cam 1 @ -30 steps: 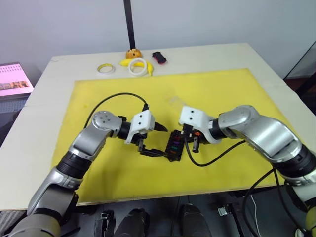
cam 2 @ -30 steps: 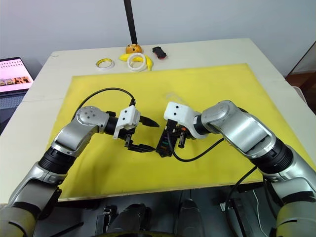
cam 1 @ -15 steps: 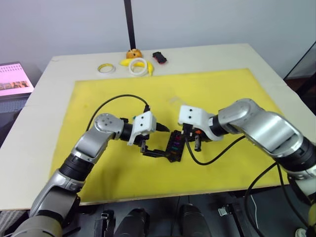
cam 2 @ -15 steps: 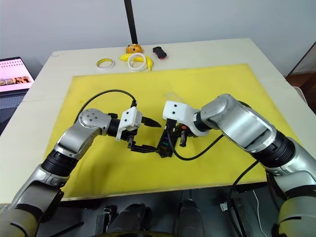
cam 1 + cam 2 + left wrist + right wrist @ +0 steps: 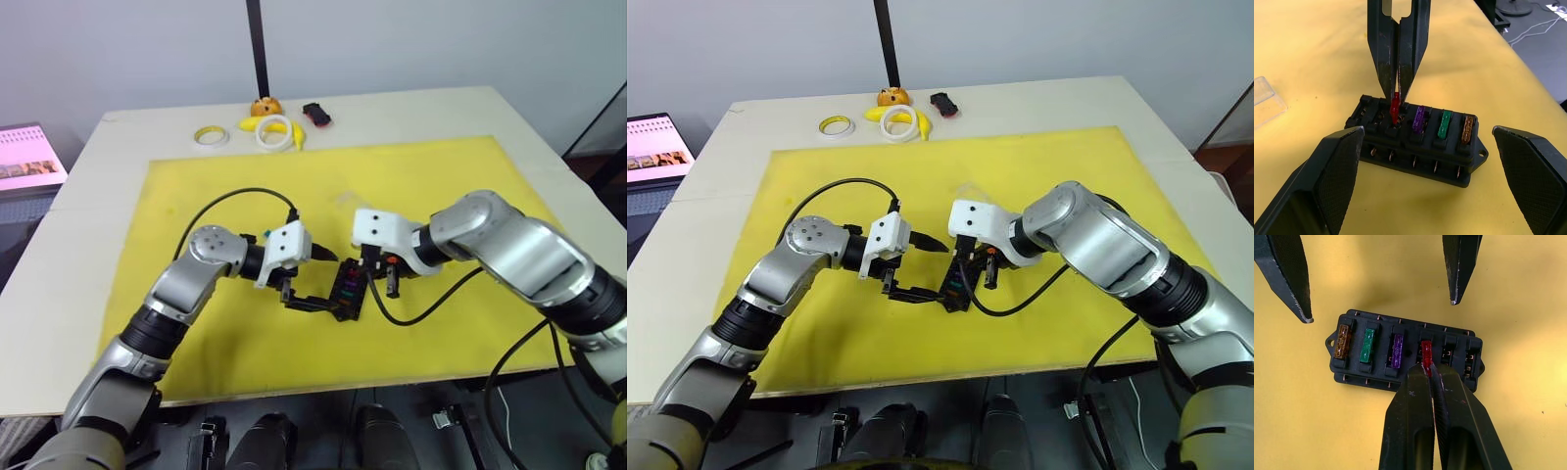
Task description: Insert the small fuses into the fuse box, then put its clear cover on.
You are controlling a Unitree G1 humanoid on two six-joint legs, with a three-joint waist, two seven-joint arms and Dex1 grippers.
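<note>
The black fuse box (image 5: pixel 1405 350) lies on the yellow mat (image 5: pixel 441 186), between my two grippers. Orange (image 5: pixel 1343 340), green (image 5: pixel 1368 345) and purple (image 5: pixel 1397 350) fuses sit in one row of its slots. My right gripper (image 5: pixel 1429 369) is shut on a red fuse (image 5: pixel 1395 107), whose lower end is at the slot beside the purple one. My left gripper (image 5: pixel 318 281) stands open, one finger towards each short end of the box and apart from it. The clear cover (image 5: pixel 1266 100) lies flat on the mat a little way from the box.
At the table's far edge lie a yellow tape ring (image 5: pixel 209 134), a white tape ring (image 5: pixel 274 132), an orange object (image 5: pixel 263 106) and a small black-and-red gadget (image 5: pixel 315 114). A black pole (image 5: pixel 257 49) rises behind them. A laptop (image 5: pixel 29 157) sits off the table's left.
My left gripper has barely moved beside the fuse box, staying open. My right gripper has kept hold of the red fuse over the box and barely moved.
</note>
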